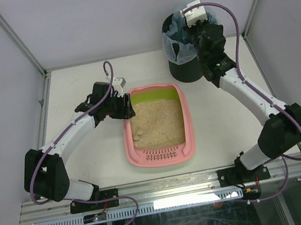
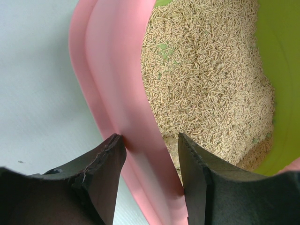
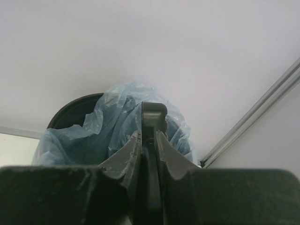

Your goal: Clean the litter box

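The pink litter box [image 1: 186, 141] lies in the middle of the table, lime-green at its far end and slotted at its near end, with beige litter [image 1: 158, 124] inside. My left gripper [image 1: 129, 111] sits astride its left rim [image 2: 117, 93], one finger against the outer wall and one on the litter side, part open. My right gripper [image 1: 202, 32] is over the black bin [image 1: 185, 71] and is shut on a black scoop handle [image 3: 153, 115]. The scoop's head is hidden.
The bin has a bluish bag [image 3: 112, 124] and stands at the back right, near a metal frame post [image 3: 262, 112]. White walls enclose the table on three sides. A metal rail [image 1: 169, 188] runs along the near edge.
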{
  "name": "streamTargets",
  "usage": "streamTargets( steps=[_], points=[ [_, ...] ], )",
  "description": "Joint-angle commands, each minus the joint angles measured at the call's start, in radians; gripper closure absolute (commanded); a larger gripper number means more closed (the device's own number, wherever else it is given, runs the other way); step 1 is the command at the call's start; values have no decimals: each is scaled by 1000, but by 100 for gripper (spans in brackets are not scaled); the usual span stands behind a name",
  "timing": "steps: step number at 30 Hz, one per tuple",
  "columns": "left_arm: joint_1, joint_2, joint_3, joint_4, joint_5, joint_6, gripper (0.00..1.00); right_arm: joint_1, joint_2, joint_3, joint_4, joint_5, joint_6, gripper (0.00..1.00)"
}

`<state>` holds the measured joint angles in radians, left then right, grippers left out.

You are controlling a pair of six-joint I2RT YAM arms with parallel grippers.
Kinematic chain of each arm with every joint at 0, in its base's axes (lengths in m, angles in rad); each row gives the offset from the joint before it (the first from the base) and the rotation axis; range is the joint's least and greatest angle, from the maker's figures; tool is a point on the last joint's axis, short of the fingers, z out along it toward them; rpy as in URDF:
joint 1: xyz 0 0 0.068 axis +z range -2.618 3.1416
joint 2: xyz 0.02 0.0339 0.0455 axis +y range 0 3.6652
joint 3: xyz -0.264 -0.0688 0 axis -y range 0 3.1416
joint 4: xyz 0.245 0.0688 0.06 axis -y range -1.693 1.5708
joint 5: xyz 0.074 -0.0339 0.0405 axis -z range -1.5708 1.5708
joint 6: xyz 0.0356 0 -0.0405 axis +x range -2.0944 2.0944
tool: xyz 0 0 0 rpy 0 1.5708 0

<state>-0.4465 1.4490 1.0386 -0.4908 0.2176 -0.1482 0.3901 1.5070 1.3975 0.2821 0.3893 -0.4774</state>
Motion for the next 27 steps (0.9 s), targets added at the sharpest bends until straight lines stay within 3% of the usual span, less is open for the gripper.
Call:
streamTargets(
  steps=[1, 5, 12, 18, 27],
  points=[
    [-17, 28, 10, 26, -11, 36, 51, 29, -202, -24, 105, -30, 95, 100],
    [-16, 31, 13, 25, -8, 35, 51, 29, -338, -41, -68, -200, 489, 100],
    [-17, 28, 13, 24, -1, 32, 51, 48, -408, -121, -380, -506, 909, 100],
    [-16, 23, 14, 24, -1, 32, 51, 132, -410, -224, -581, -453, 997, 100],
    [-17, 31, 14, 24, 2, 30, 51, 313, -315, -265, -725, -145, 1013, 100]
  ],
)
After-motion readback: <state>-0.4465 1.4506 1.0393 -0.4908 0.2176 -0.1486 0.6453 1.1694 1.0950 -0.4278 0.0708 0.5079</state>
